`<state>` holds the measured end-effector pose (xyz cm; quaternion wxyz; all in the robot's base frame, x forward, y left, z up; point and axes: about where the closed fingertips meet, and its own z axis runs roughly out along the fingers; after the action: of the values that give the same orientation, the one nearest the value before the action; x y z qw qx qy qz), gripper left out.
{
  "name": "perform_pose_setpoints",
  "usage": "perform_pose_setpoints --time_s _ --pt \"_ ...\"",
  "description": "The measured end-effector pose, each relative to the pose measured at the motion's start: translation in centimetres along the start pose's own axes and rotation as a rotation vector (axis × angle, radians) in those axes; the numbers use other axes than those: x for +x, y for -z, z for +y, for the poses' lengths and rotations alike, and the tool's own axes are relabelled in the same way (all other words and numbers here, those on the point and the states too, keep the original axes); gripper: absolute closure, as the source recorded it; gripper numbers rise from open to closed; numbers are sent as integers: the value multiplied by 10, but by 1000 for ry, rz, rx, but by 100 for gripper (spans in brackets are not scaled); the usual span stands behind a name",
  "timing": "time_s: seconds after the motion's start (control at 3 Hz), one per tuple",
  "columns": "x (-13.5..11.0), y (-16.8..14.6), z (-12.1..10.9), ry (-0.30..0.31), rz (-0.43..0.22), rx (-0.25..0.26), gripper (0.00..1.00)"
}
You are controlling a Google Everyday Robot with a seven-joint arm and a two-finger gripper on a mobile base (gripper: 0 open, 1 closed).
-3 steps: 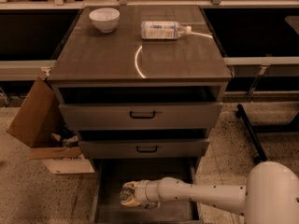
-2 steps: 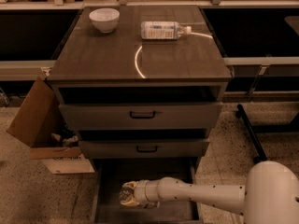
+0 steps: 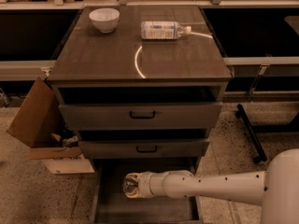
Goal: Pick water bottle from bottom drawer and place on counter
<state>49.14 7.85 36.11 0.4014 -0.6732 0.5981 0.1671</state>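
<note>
The bottom drawer [image 3: 110, 204] is pulled open under the cabinet, its dark floor showing. My gripper [image 3: 129, 186] reaches into it from the right on the white arm [image 3: 210, 188]. Its pale fingers [image 3: 134, 177] are closed around the small clear crinkled water bottle [image 3: 126, 185], just above the drawer floor at its left middle. The counter [image 3: 107, 55] is the dark wood-grain top of the cabinet, with a bright curved glare mark [image 3: 138, 62].
A white bowl [image 3: 104, 19] and a larger labelled bottle [image 3: 164, 30] lying on its side are at the back of the counter. Two upper drawers [image 3: 140, 115] with black handles stand slightly open. A cardboard box [image 3: 42, 125] is on the floor to the left.
</note>
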Motion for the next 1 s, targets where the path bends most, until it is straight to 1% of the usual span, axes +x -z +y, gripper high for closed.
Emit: perform_pose_setpoints --time_s 0.67,1.0 --pt "-41 53 -18 166 -9 74 100" --pt "-59 75 -23 223 -22 112 100"
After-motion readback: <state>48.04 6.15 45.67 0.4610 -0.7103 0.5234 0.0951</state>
